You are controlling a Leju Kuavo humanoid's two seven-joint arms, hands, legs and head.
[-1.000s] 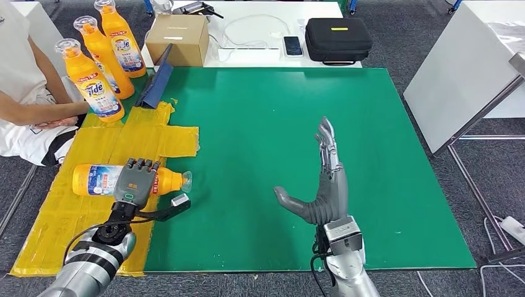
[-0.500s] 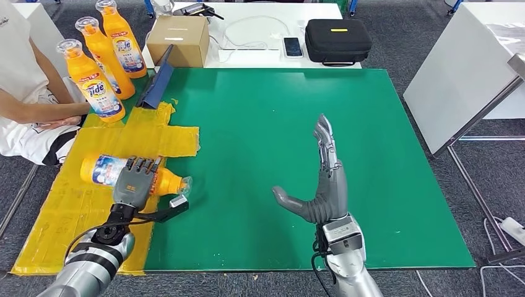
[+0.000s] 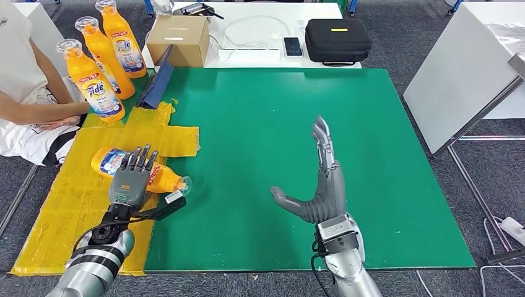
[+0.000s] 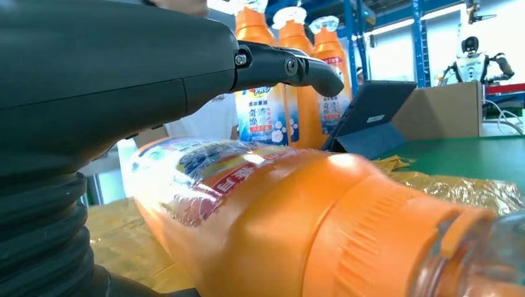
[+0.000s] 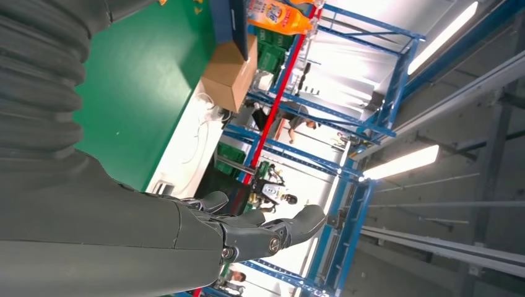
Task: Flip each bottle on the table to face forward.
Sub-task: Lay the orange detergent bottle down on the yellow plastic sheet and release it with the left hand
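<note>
One orange detergent bottle point(image 3: 163, 179) lies on its side on the yellow taped patch point(image 3: 68, 210), its clear cap toward the green mat point(image 3: 260, 117). My left hand point(image 3: 129, 180) rests flat on top of it, fingers stretched across the label and wrist camera held out beside the cap. The left wrist view has the bottle point(image 4: 278, 223) close under the arched fingers point(image 4: 291, 65). Three more orange bottles point(image 3: 93, 81) stand upright at the far left. My right hand point(image 3: 323, 185) hovers open over the mat, fingers straight, holding nothing.
A person point(image 3: 21, 105) sits at the left edge, an arm near the closest upright bottle. A blue tablet point(image 3: 156, 77) leans behind the yellow patch. A cardboard box point(image 3: 178, 38), a phone point(image 3: 292, 44) and a black case point(image 3: 337, 38) lie on the white table beyond.
The lying bottle has slid away from me and swung so its base points up-left. My left hand's fingers have straightened over it. The right hand has barely shifted.
</note>
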